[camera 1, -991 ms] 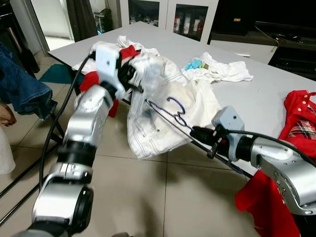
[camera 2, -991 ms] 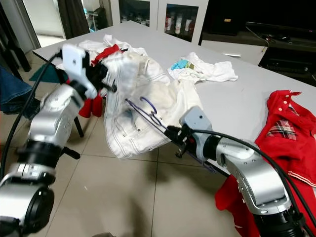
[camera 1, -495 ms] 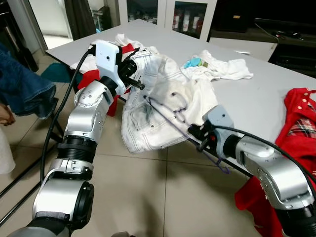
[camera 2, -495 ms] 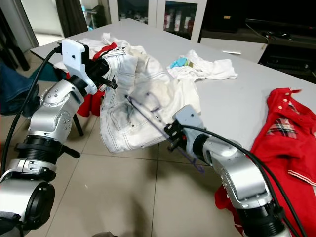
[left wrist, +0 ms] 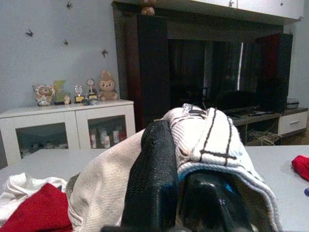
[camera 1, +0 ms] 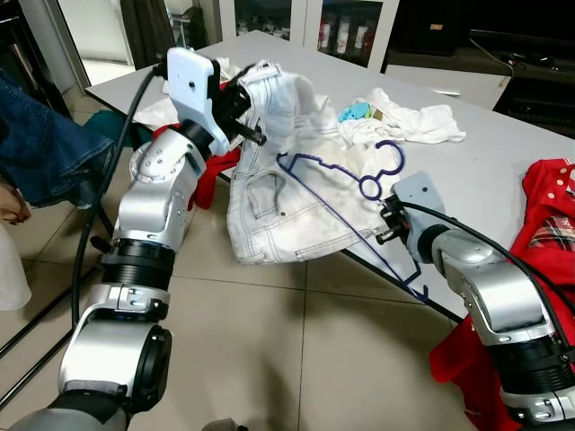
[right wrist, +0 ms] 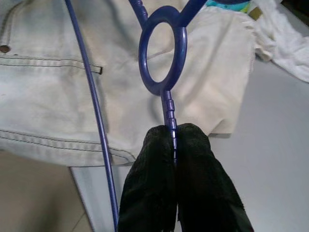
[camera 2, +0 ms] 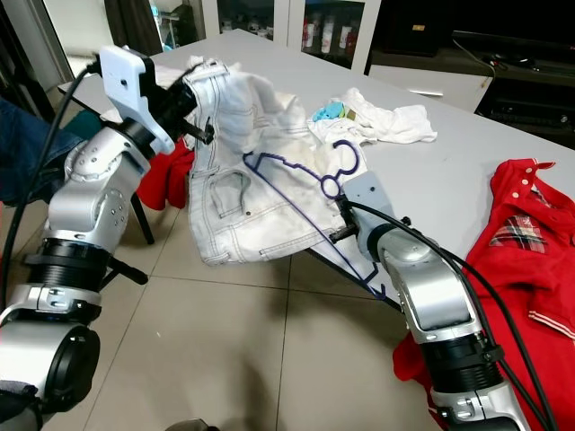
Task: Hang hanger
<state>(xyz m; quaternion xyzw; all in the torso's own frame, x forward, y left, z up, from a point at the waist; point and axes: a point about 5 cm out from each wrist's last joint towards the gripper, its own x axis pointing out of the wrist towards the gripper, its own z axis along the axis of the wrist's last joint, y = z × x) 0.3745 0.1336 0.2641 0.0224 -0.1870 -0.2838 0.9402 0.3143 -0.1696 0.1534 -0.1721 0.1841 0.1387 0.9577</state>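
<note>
Fingers (right wrist: 193,183) of the right gripper (right wrist: 175,145) are pinching the purple hanger (camera 1: 346,193) by its ribbed arm just below the ring, holding it over the table (camera 1: 485,171) edge against the white jeans (camera 1: 296,180). Left gripper (camera 1: 244,108) is clamping the jeans' waistband, lifting it above the table's near corner, fabric draping over its fingers (left wrist: 149,183). Red shirt (camera 1: 544,224) is lying at the table's right side, white cloth (camera 1: 418,121) farther back.

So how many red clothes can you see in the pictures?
2. One red garment hangs over the table edge at the robot's right. Another red cloth lies under the white jeans, by the left gripper. More may be hidden beneath.
</note>
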